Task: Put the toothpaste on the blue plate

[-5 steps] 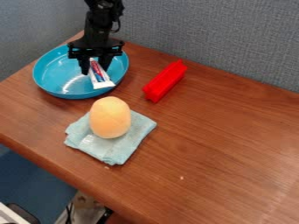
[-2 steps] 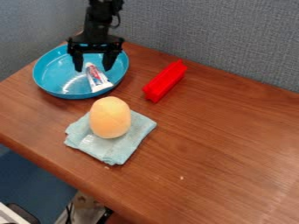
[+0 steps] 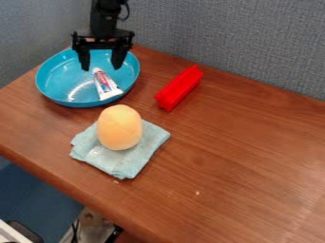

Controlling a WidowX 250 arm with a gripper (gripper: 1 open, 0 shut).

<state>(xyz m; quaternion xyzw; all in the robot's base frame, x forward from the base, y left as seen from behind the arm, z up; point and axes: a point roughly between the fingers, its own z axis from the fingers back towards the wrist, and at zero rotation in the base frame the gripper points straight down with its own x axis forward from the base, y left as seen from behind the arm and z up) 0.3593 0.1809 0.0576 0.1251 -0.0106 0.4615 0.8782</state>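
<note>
- Gripper [image 3: 103, 55] hangs above the far side of the blue plate [image 3: 57, 71] with its jaws spread wide and nothing between them; a second ago the jaws were low and closer together around the toothpaste, and they have since opened and lifted clear of it.
- Nearest the camera, the pale teal cloth [image 3: 117, 152] lies flat on the wooden surface [image 3: 241, 161], with an orange egg-shaped object [image 3: 121, 127] sitting on it; neither has shifted.
- Bare wood stretches to the right of the cloth, out to the front and right edges of the surface.
- Farther back, the red block [image 3: 180, 87] lies at an angle just to the right of the plate, apart from its rim, in the same place as before.
- Inside the plate, on its right half, the toothpaste [image 3: 106, 85] lies flat, directly below the gripper and not touched by it.
- Behind it, the dark arm rises steeply out of the top of the view, gripper pointing almost straight down, before the grey wall [image 3: 241, 38].
</note>
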